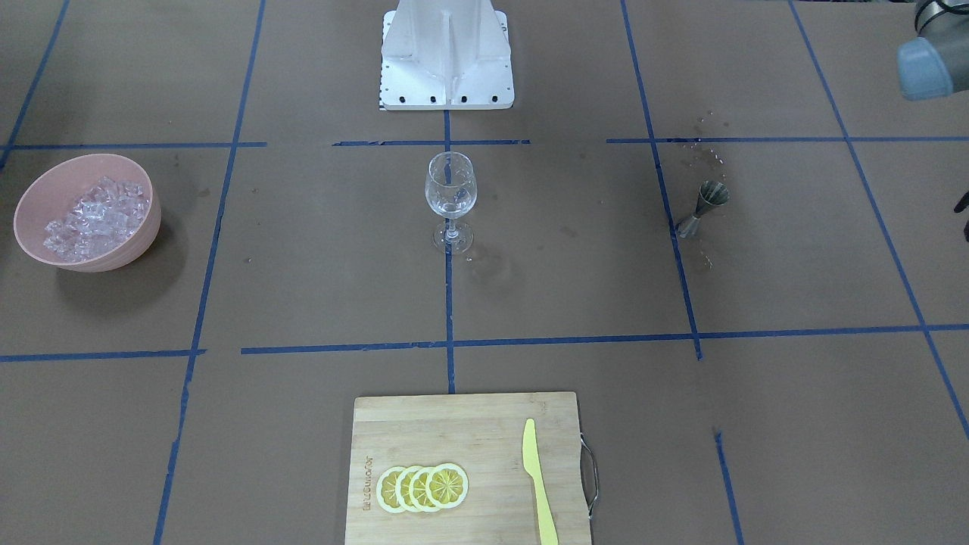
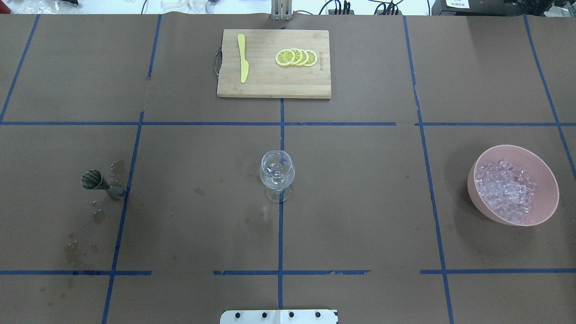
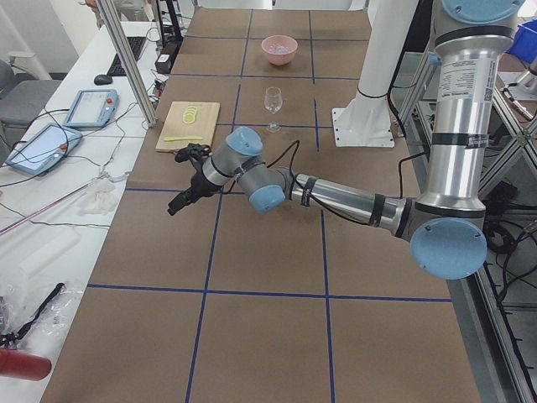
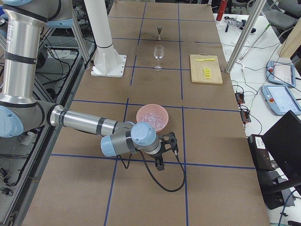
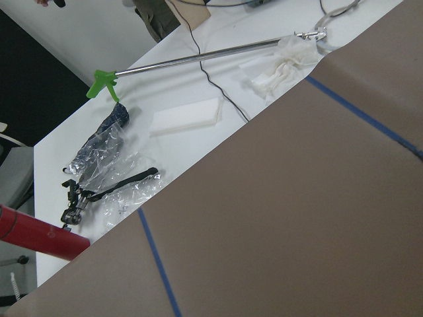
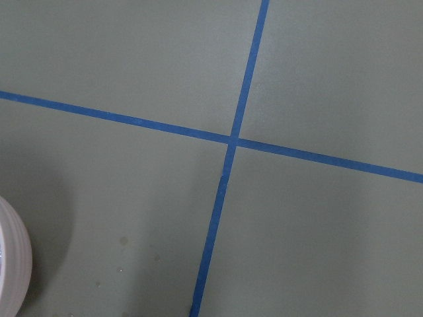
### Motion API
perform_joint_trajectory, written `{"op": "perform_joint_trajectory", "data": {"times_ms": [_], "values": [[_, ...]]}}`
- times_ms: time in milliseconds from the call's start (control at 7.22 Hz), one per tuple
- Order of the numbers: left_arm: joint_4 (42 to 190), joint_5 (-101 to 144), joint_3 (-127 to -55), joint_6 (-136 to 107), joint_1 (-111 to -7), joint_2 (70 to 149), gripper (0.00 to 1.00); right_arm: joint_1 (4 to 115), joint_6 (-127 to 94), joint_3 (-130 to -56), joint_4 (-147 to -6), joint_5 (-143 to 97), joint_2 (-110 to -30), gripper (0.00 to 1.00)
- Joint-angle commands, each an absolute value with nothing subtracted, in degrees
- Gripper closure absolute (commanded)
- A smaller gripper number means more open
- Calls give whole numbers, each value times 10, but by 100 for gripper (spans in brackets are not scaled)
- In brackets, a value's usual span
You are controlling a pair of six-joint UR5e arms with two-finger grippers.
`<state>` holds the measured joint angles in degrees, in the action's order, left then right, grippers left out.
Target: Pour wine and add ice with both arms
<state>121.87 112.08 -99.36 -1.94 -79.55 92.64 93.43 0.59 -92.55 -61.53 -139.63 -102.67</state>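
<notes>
Wine glass [image 2: 277,173] upright, stem vertical

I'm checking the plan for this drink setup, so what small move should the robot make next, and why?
Probably bring the right gripper toward the ice bowl: it stands on that arm's side, the wine glass already holds clear liquid, and the gripper hangs off to the side, away from it.
</notes>
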Motion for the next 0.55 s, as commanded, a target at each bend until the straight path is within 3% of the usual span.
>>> {"op": "perform_joint_trajectory", "data": {"times_ms": [0, 415], "values": [[1135, 1192, -953, 7, -864, 887, 0, 934, 5, -925, -615, -1397, -1027, 0], [831, 1273, -968, 190, -908, 886, 0, 934, 4, -926, -615, -1397, -1027, 0]]}}
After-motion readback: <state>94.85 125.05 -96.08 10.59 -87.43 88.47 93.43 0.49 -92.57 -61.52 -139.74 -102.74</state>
